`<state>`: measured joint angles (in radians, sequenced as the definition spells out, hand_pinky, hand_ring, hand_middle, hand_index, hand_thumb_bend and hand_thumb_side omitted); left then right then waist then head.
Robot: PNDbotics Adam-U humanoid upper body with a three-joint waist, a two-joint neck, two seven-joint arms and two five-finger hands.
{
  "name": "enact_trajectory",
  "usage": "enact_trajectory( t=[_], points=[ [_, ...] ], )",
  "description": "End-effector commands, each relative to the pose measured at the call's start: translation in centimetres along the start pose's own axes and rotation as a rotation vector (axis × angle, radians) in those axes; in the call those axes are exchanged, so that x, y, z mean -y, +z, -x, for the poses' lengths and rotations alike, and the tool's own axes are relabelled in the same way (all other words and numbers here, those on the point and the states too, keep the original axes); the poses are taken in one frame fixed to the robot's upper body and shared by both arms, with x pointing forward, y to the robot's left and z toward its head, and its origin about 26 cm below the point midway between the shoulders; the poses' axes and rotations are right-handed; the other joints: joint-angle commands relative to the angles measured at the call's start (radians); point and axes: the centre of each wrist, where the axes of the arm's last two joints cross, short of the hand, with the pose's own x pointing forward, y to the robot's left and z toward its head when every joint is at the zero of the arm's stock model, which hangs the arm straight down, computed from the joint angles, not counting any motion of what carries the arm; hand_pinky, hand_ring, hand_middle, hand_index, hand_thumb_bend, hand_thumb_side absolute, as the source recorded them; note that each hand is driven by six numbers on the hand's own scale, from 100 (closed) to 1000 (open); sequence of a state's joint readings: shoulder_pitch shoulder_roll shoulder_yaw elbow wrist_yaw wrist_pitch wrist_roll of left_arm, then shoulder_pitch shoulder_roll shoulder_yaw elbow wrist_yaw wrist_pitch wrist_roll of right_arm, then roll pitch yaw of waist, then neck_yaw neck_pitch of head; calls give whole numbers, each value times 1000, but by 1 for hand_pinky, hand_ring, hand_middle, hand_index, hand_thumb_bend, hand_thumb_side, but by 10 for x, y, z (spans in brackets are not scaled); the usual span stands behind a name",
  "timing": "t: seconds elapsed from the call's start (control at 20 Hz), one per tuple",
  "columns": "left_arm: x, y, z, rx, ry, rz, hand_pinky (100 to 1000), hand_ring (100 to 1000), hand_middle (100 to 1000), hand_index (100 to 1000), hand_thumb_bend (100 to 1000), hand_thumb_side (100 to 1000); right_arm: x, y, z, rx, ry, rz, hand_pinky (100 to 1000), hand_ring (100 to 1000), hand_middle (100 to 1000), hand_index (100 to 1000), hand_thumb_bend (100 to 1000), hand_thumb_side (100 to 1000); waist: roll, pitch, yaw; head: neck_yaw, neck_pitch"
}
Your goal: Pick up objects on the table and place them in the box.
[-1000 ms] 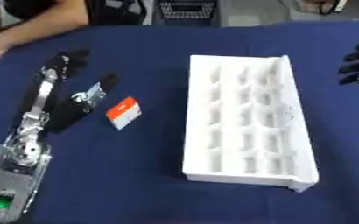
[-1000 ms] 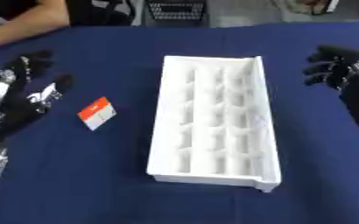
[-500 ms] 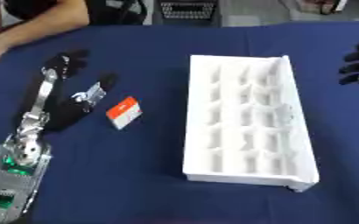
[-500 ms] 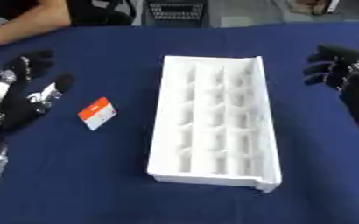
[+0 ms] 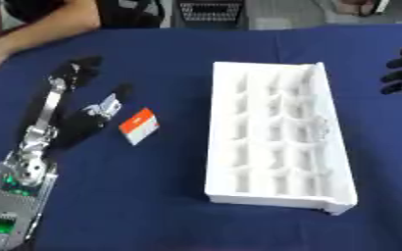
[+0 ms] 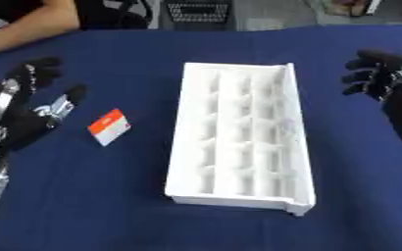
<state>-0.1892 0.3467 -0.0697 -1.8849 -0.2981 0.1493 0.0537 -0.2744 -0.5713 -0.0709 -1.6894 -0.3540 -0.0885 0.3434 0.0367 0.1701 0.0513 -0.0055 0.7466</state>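
A small orange-and-white carton lies on a dark blue worktop (image 5: 153,196), waiting to go into a white moulded tray-like box with rows of compartments (image 5: 273,142).

The carton rests flat and slightly askew, just beside the robot's left hand (image 5: 88,110), between that hand and the box, touching neither. The left hand is released, black fingers relaxed and holding nothing. The right hand (image 6: 376,76) hangs apart from the box's far right side, fingers spread, also empty. The carton looks small and chunky, so it likely offers enough height to grip; pinching it across its sides seems the safest hold. Its smooth face may slide on the cloth.
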Motion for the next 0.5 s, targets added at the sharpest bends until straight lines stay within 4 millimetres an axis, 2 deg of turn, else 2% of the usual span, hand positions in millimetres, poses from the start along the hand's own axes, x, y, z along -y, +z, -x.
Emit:
enact_trajectory(
  t=[0.05,0.25,0.5],
  points=[
    [-8,-1,-3,2,-57,4,896,861,851,886,667,616,7,-1,-9,14,34,-3,657,706,729,864,100,926,-2,-16,0,-6,-16],
    [-15,1,2,-65,-209,113,893,857,851,886,680,655,7,-1,-9,11,36,-7,657,707,729,864,100,926,1,-16,-4,-5,-17],
    [-25,2,5,-145,-329,195,890,854,851,886,684,655,7,0,-8,8,36,-10,657,707,730,864,100,928,3,-16,-8,-6,-20]
  ],
)
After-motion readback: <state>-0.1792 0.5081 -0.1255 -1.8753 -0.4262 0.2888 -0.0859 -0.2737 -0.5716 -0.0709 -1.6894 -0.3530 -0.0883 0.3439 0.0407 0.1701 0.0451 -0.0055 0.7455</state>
